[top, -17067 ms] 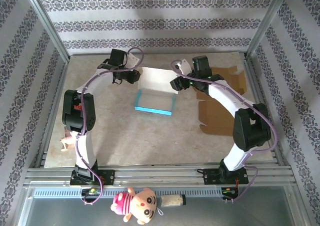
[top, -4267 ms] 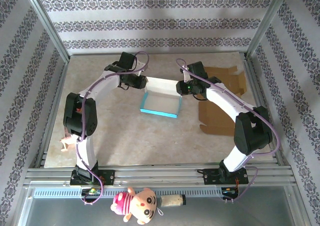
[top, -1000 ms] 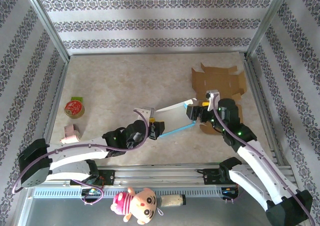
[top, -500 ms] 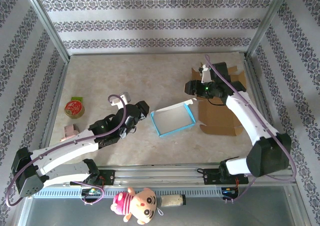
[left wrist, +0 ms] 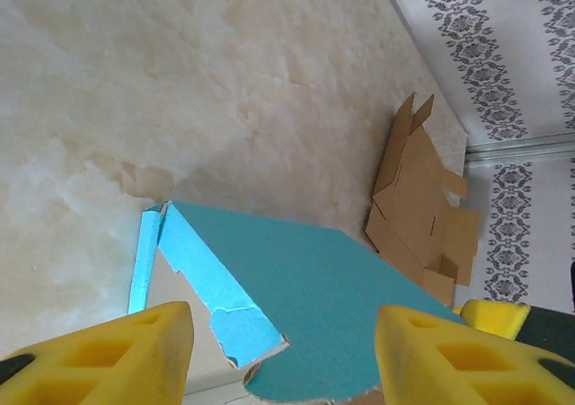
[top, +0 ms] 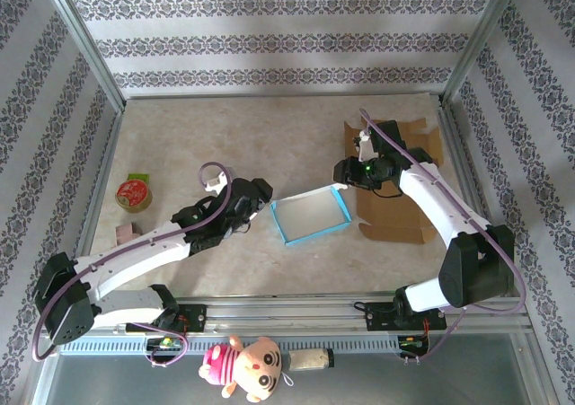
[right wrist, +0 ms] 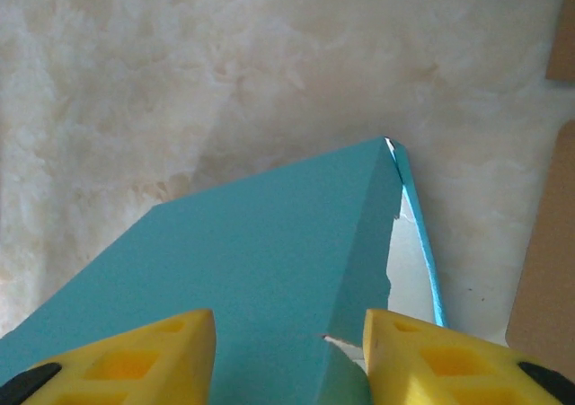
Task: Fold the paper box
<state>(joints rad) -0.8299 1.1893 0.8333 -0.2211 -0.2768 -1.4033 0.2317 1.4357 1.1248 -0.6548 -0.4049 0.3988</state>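
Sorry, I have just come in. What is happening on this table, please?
Two robot arms are working on a blue paper box in the middle of the table. The left end effector is at its left end and the right end effector at its far right corner, both open, each with a blue wall between its fingers. The box sits open-topped, beside a flat brown cardboard sheet.

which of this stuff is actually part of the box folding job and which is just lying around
In the job:
- blue paper box

Lying about:
- flat brown cardboard, untouched
- round red-topped object
- small pink object
- plush toy by the front rail
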